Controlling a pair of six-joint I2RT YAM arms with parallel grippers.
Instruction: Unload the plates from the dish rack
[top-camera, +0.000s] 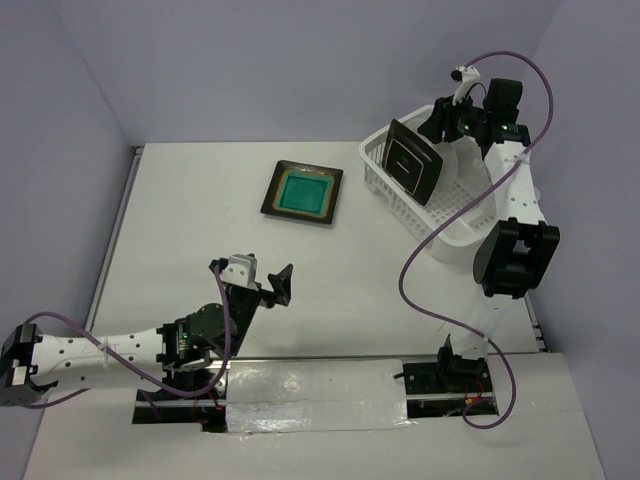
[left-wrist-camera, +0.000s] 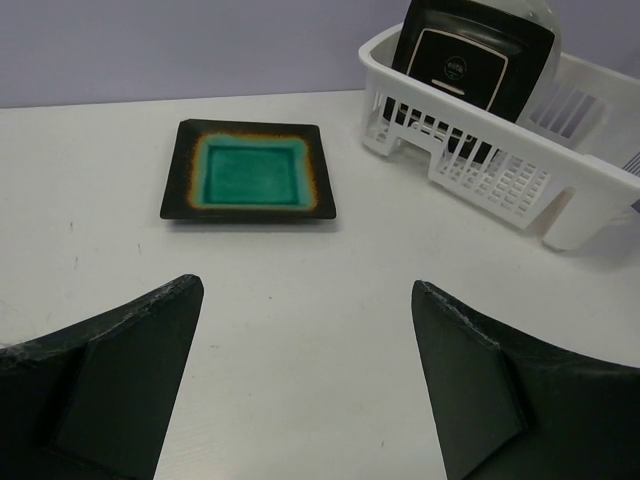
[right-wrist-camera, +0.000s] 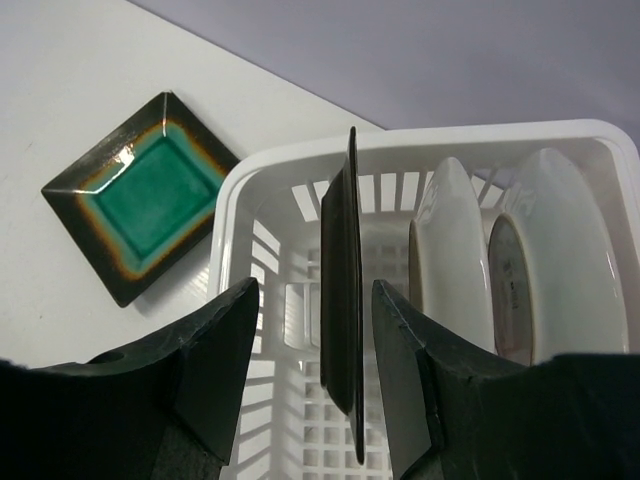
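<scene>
Though thin, square plate (right-wrist-camera: 342, 300), perhaps ceramic

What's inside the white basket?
The basket holds three plates standing on edge: one black square plate and two round white plates beside it. The round ones show only their backs; their fronts can't be seen.

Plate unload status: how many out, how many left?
Done: one teal-centred, black-rimmed square plate lies on the white table. In hand: the right gripper straddles the upright black square plate in the white plastic dish rack, jaws not yet closed on it. Remaining: that plate plus two white round plates. The left gripper hangs open, empty.
</scene>
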